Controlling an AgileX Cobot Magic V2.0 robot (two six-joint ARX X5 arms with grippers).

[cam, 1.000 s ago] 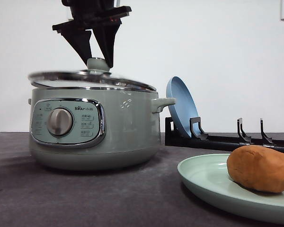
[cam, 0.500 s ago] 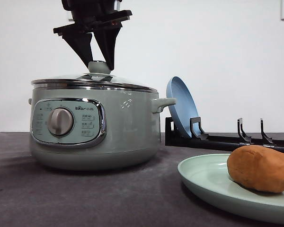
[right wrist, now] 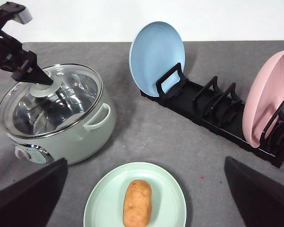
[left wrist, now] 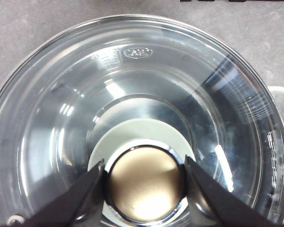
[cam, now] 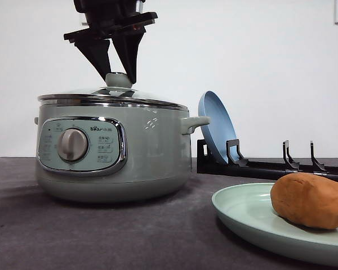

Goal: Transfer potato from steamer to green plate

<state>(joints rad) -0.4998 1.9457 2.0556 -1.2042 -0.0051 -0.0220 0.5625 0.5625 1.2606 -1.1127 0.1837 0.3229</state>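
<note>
Currently, note that the left gripper [cam: 119, 74] pinches the lid knob [left wrist: 146, 183] to seat the glass lid [cam: 110, 97] on the steamer [cam: 114, 152], while the potato [right wrist: 137, 202] lies centred on the green plate [right wrist: 102, 204] and the right gripper [right wrist: 144, 198] hangs wide open, empty.

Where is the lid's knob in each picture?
Front view: knob on top of the steamer, between the left gripper's fingers.
Left wrist view: knob low in the middle, shiny top, fingers at both sides.
Right wrist view: knob at far left, mid-lid.
Shared landmark: the glass lid.
</note>
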